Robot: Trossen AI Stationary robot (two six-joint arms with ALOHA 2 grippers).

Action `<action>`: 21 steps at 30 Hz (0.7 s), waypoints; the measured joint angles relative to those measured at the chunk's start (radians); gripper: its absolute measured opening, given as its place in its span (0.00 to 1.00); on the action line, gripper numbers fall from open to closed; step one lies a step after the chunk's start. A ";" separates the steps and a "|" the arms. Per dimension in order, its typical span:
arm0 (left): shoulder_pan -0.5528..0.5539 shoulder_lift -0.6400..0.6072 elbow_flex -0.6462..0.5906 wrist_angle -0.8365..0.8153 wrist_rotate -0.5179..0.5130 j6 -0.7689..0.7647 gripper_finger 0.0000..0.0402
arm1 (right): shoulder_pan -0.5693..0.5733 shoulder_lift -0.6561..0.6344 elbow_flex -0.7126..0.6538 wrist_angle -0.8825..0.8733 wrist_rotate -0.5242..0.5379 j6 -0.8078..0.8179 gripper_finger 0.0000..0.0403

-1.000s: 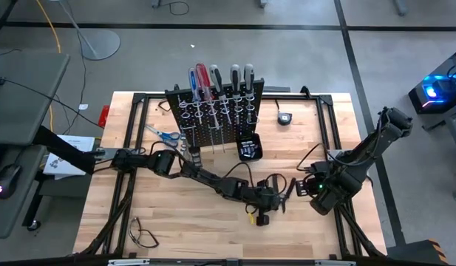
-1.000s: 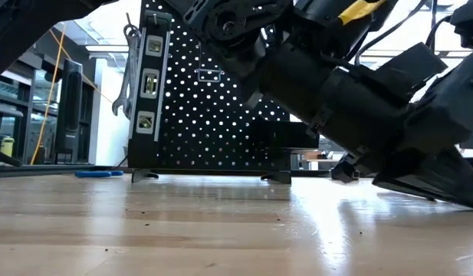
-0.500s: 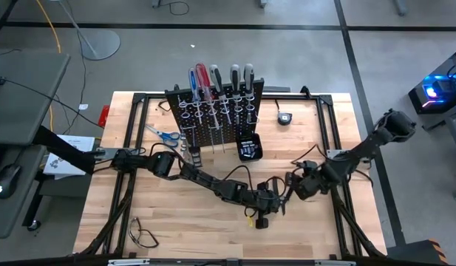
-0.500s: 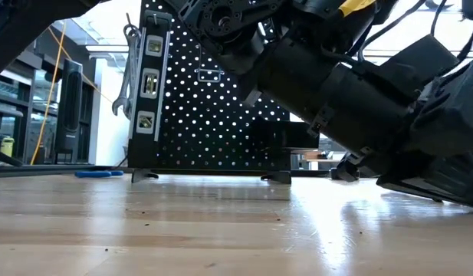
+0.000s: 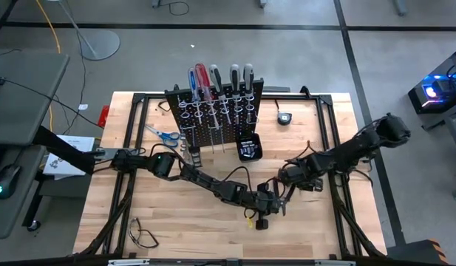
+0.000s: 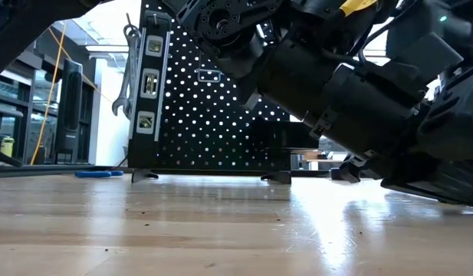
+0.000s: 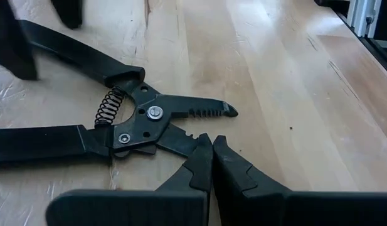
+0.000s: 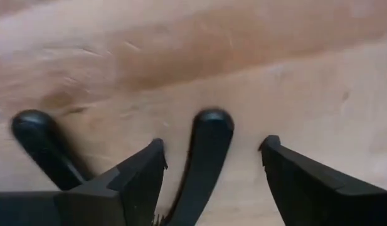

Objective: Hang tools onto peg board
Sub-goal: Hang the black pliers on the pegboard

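Now 1 pliers (image 7: 118, 129), 2 grippers: left (image 7: 212, 164), right (image 8: 209, 160).

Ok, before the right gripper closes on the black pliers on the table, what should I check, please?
1. Right gripper open: ok.
2. One handle of the black spring-loaded metal pliers between its fingers: ok.
3. Both handles between them: not ok, the second lies outside.
4. Left gripper shut, tips at the pliers' lower jaw: ok.
5. Free place on the black perforated peg board: cannot tell.
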 joint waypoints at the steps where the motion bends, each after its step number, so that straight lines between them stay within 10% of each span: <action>1: 0.002 0.000 0.000 0.000 -0.006 -0.004 0.00 | -0.006 0.030 0.005 0.012 -0.032 0.026 0.63; 7: 0.018 0.001 0.000 0.010 -0.012 -0.035 0.00 | -0.004 0.113 0.013 0.074 -0.192 0.085 0.50; 13: 0.031 0.007 -0.005 0.056 -0.017 -0.058 0.00 | -0.005 0.113 0.013 0.040 -0.201 0.076 0.10; 21: 0.030 0.001 -0.005 0.060 -0.028 -0.108 0.00 | 0.049 0.120 0.045 0.046 -0.150 -0.019 0.09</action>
